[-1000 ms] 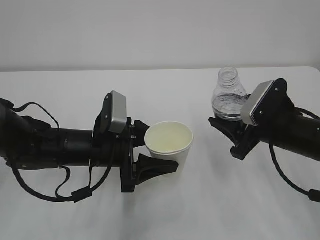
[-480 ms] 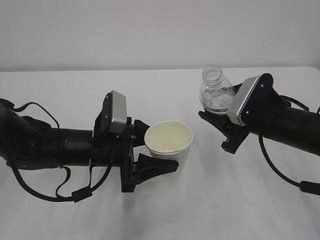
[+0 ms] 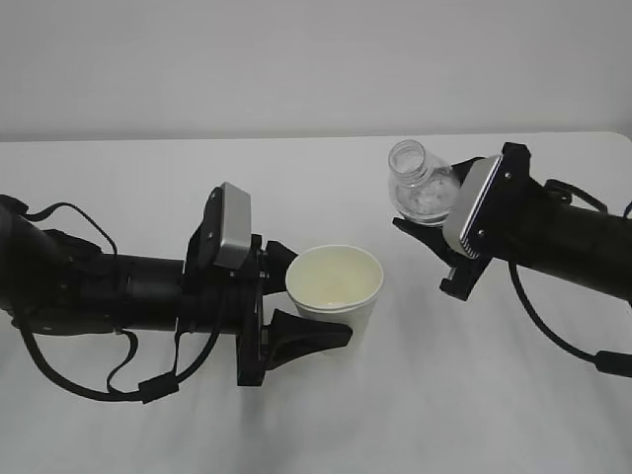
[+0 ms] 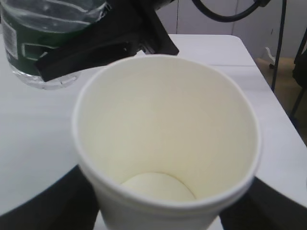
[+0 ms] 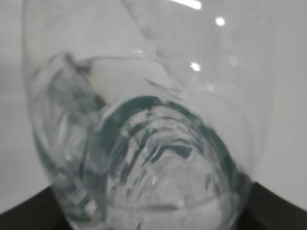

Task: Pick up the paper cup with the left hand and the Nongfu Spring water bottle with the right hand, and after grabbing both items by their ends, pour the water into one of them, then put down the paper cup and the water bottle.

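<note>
Paper cup (image 3: 335, 293): held upright in my left claw (image 3: 296, 296), one finger on either side of the wall, between my two arms; inside pale cream and, in the left wrist view, dry at the bottom (image 4: 158, 187); I judge it light and thin-walled, apt to buckle if squeezed, so the hold belongs low on the body with gentle pressure. Bottle (image 3: 419, 185): pinched at its lower half in my right claw (image 3: 434, 242), lifted clear of the table and tilted with its open neck leaning toward the cup, though not over the rim; clear ribbed plastic with water (image 5: 158, 182) inside; I judge it heavier than the cup, smooth and somewhat slippery, its load shifting as it tips. Table (image 3: 316, 425): plain white, flat, nothing else near either item. Wall (image 3: 316, 59): bare, pale grey, behind the table's far edge.
</note>
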Available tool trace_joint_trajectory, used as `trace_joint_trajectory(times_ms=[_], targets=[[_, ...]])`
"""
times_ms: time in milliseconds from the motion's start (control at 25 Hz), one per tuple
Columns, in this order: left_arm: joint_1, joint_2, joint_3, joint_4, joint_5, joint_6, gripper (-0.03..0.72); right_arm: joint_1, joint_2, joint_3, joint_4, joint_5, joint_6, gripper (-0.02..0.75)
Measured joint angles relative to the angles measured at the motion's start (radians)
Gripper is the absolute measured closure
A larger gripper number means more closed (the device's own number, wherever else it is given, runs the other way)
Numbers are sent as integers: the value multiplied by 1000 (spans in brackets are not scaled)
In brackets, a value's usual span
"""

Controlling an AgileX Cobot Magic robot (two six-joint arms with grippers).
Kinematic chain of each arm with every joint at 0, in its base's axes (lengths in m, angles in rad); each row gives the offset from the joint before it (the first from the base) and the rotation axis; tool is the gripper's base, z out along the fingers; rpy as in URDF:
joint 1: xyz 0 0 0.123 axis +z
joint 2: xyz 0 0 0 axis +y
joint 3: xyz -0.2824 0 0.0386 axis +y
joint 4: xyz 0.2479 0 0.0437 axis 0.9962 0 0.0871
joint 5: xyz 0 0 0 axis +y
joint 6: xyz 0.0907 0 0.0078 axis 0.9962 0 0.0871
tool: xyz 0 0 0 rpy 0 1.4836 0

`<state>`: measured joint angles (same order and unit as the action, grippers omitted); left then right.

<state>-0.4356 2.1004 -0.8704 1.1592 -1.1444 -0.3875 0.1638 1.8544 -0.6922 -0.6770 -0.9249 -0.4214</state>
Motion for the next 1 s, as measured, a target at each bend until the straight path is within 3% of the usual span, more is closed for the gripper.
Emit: trace_joint_trajectory(times_ms=[360,1000], targets=[[-41,0,0,-10,0,0,190,0,0,-12,0,2,-79,274],[-41,0,0,-61,0,3,190,0,0,-13,0,-38,-214,274]])
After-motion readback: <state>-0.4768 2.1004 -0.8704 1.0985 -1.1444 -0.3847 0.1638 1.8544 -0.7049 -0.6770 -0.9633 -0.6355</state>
